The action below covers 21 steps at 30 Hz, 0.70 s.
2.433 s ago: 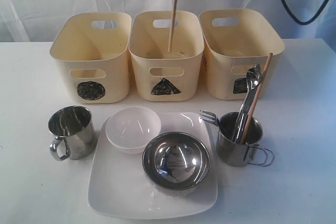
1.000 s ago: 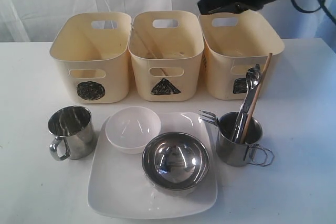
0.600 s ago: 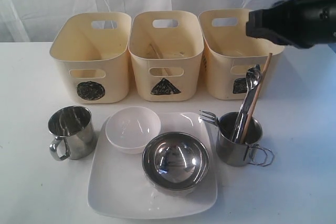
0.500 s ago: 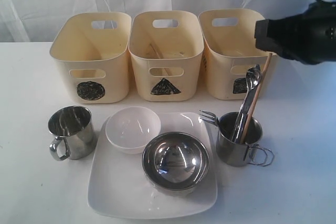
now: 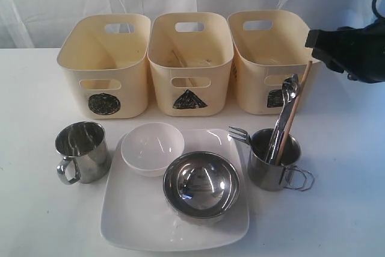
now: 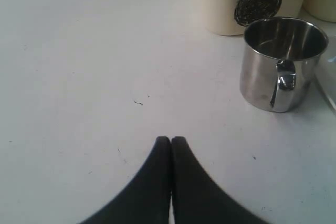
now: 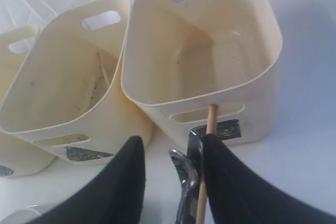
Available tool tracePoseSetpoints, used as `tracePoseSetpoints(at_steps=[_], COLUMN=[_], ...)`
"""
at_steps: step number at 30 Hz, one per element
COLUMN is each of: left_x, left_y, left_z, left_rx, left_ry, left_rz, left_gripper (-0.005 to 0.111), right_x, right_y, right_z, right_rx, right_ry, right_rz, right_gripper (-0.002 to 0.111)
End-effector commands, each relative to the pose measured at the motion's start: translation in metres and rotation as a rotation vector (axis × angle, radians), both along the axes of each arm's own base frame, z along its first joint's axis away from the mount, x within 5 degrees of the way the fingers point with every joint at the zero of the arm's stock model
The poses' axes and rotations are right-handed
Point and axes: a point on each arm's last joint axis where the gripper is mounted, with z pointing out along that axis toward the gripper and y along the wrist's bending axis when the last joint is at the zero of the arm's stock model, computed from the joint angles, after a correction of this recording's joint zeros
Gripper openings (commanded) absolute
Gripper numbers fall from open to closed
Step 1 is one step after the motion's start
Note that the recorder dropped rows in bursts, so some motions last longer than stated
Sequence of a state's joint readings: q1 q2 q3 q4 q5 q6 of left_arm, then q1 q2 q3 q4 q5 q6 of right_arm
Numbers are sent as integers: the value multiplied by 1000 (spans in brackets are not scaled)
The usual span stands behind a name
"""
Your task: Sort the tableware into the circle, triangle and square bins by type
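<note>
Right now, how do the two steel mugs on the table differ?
The left mug is empty; the right mug holds cutlery and a chopstick. The left mug has a solid band handle, the right mug a wire one. The left mug stands left of the plate, the right mug on its right. Both are shiny steel and upright.

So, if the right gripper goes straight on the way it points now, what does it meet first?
Most likely the wooden chopstick and the metal cutlery standing in the steel mug, just ahead of the open right gripper. The square-marked bin lies behind them; depth is unclear.
</note>
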<state>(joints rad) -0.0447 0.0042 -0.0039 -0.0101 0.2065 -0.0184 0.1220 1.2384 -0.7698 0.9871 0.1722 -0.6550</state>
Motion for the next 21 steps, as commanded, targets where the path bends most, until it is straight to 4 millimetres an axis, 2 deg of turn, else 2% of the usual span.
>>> tracePoseSetpoints(at_steps=[1,10,17,21], left_x=[0,0,0,0], left_y=[0,0,0,0], left_z=[-1,-1,-1,-1], left_rx=[-7,-7,-7,-7], left_ry=[-4,-4,-4,-4], left_rz=[3,3,3,3], left_gripper=[0,0,0,0], right_x=[11,28,31,35], right_y=[-3,-5,-7,-5], right_z=[-16,-44,-46,-37], right_rx=[-18,-49,-52,-39], right_ry=[38,110,106,85], right_rz=[-40,-84,-106,-94], right_gripper=[36,36,36,36])
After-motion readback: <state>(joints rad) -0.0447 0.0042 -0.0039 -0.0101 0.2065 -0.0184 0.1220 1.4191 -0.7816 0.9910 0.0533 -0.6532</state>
